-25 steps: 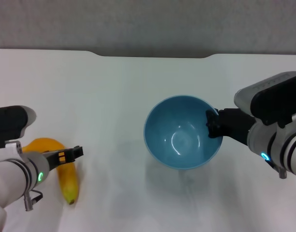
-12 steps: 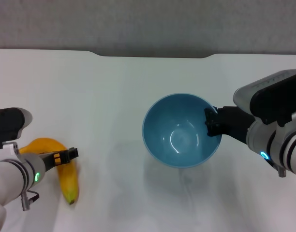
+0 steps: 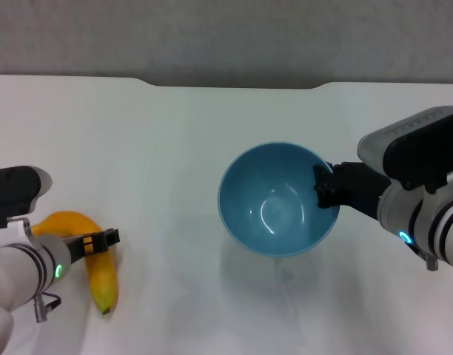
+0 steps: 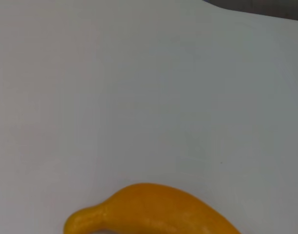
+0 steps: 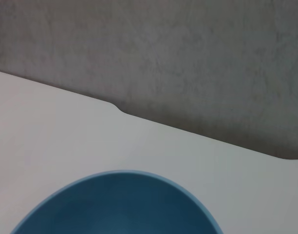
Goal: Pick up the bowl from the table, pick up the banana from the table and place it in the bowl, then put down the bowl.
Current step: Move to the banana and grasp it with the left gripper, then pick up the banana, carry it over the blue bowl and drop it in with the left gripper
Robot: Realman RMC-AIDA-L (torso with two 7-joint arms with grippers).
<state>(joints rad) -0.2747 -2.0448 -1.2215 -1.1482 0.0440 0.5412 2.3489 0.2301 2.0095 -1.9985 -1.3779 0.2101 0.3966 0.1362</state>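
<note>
The light-blue bowl (image 3: 274, 200) hangs a little above the white table (image 3: 160, 148), casting a shadow below it. My right gripper (image 3: 324, 188) is shut on the bowl's right rim. In the right wrist view the bowl's (image 5: 115, 204) rim fills the lower part. The yellow-orange banana (image 3: 102, 277) lies on the table at the near left, its dark tip toward me. My left gripper (image 3: 101, 240) sits right over the banana's upper half, and the arm hides part of it. In the left wrist view the banana (image 4: 154, 209) shows close up with its stem end.
A shallow notch (image 3: 234, 83) is cut into the table's far edge, with a grey wall behind it. White tabletop lies between the banana and the bowl.
The bowl has risen slightly with the right gripper. My left gripper has drawn back to the left over the banana, and the banana's tip has moved slightly.
</note>
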